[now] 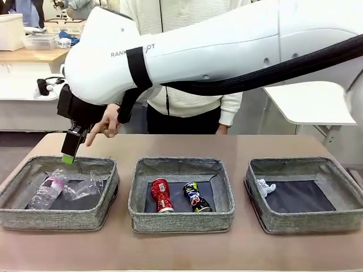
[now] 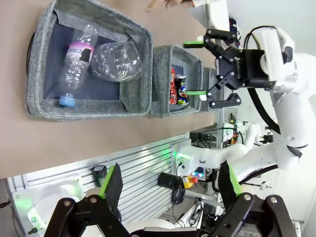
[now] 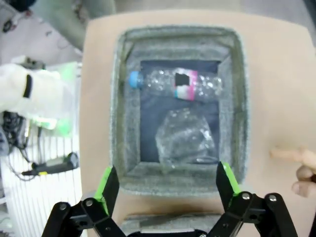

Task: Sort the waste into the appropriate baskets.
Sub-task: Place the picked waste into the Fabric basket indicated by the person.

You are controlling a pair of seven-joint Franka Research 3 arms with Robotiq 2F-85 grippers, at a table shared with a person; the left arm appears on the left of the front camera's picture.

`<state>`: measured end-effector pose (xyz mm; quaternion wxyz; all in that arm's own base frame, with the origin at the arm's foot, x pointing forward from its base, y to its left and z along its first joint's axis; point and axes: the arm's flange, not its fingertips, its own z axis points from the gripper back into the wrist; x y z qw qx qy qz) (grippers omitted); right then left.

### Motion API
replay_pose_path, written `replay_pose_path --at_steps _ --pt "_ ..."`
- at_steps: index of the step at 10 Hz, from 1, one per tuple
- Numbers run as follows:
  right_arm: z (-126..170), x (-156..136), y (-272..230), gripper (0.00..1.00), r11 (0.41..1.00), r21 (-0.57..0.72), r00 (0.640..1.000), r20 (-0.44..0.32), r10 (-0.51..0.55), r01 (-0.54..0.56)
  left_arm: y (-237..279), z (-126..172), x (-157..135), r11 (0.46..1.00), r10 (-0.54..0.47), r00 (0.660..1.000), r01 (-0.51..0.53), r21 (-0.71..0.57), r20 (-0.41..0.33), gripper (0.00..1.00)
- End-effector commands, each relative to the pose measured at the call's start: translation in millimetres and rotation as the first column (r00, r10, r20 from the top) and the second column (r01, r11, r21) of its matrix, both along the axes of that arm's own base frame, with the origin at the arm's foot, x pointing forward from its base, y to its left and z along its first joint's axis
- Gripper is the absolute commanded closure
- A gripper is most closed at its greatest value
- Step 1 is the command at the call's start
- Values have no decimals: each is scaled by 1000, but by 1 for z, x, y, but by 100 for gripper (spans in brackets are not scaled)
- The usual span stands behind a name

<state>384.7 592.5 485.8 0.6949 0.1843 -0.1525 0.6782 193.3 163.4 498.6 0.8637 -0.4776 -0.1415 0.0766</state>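
Baskets sit in a row; the middle basket (image 1: 180, 218) holds the red crushed can (image 1: 161, 195) and dark multicoloured crushed can (image 1: 197, 197). Left of it, the clear plastic bottle (image 1: 50, 189) and what looks like the clear plastic cup (image 1: 84, 187) share a basket beneath the empty, spread right gripper (image 3: 165, 185). Right of it lies the crumpled white paper ball (image 1: 265, 187). The left gripper (image 2: 170, 185) gapes wide, empty.

You can read little here — on the white right arm (image 1: 187, 51) in the front view, grey letters run "RANK" and then "OT", with a black strap (image 1: 138, 67) covering the middle of the word. On the clear plastic bottle (image 2: 75, 66) in the left wrist view, the pink and white label shows what look like the letters "CS". The print on the two crushed cans (image 1: 178, 196) is too small to make out.
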Motion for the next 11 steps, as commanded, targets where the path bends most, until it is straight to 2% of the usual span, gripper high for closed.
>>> replay_pose_path --at_steps 1,2,3,4,5,6,7,8,9,10,11 --pt "33 -18 -69 0 990 6 990 -24 -143 143 1 -2 -3 1000 -1 1000 1 8 7 0" --pt "51 -26 -111 0 951 -76 947 -101 -306 300 1 -2 -3 1000 -1 1000 1 8 7 0" --pt "59 -41 -157 0 899 -163 881 -188 -433 407 1 -2 -3 1000 -1 1000 1 8 7 0" --pt "60 -60 -211 0 836 -196 806 -226 -547 512 1 -2 -3 1000 -1 1000 1 8 7 0" --pt "54 -76 -256 0 769 -163 726 -257 -638 618 1 -2 -3 1000 -1 1000 1 8 7 0" --pt "42 -84 -293 0 711 -142 648 -320 -691 689 1 -2 -3 1000 -1 1000 1 8 7 0" --pt "20 -85 -314 0 686 -152 600 -377 -706 712 1 -2 -3 1000 -1 1000 1 8 7 0" --pt "0 -71 -287 0 698 -415 577 -393 -716 584 1 -2 -3 1000 -1 1000 1 8 7 0" --pt "44 -67 -302 0 714 -197 639 -335 -693 672 1 -2 -3 1000 -1 1000 1 8 7 0" --pt "44 -67 -302 0 714 -197 639 -335 -693 672 1 -2 -3 1000 -1 1000 1 8 7 0" --pt "12 -78 -320 0 690 -285 590 -364 -720 666 1 0 -1 1000 3 1000 -3 -1 3 0"
